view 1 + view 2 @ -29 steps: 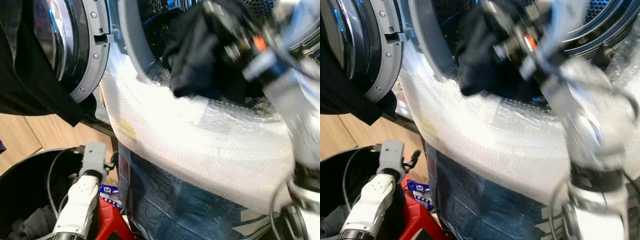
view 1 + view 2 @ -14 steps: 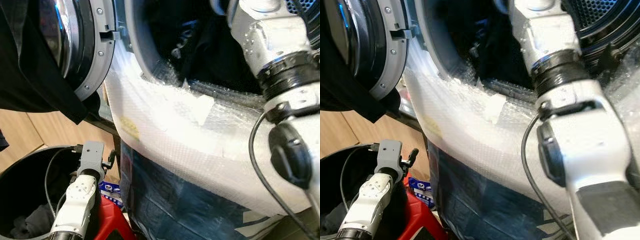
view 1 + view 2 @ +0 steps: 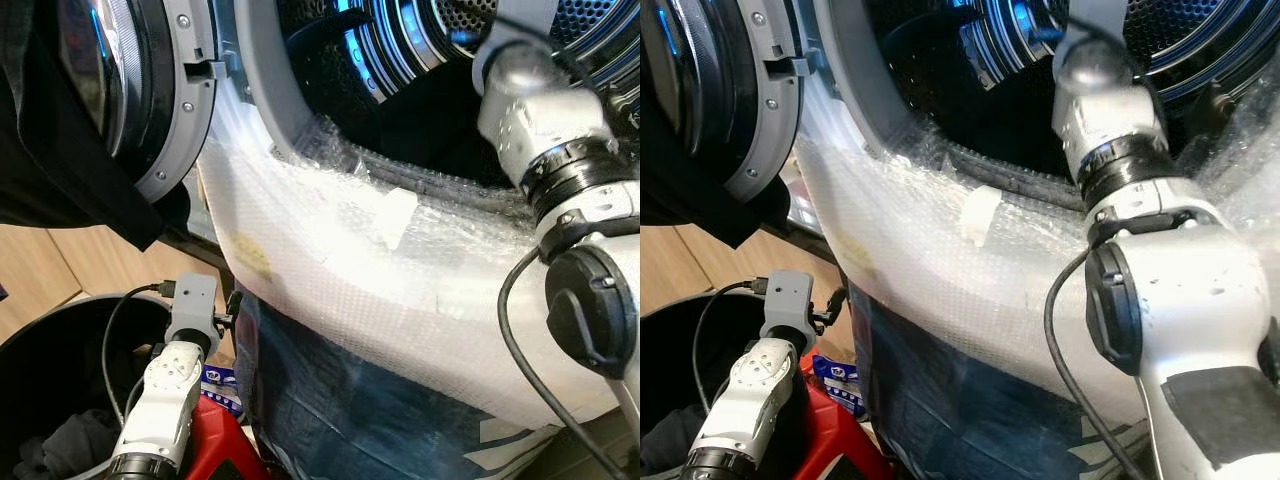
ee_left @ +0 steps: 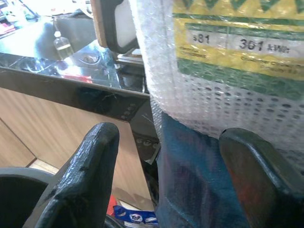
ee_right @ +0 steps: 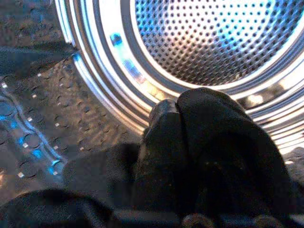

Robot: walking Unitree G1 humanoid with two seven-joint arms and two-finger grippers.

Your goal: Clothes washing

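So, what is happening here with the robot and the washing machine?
The robot is loading laundry. Its right arm reaches through the open door into the washing machine's drum, where the right gripper has its fingers closed together above a dark garment. The left gripper hangs open low beside the machine, above a black laundry basket with more dark clothes in it. Bubble wrap covers the machine's front.

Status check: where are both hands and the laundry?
Right hand inside the washer drum, shut on dark garment. Left hand open, idle low by the black basket. Bubble wrap covers the washer front.
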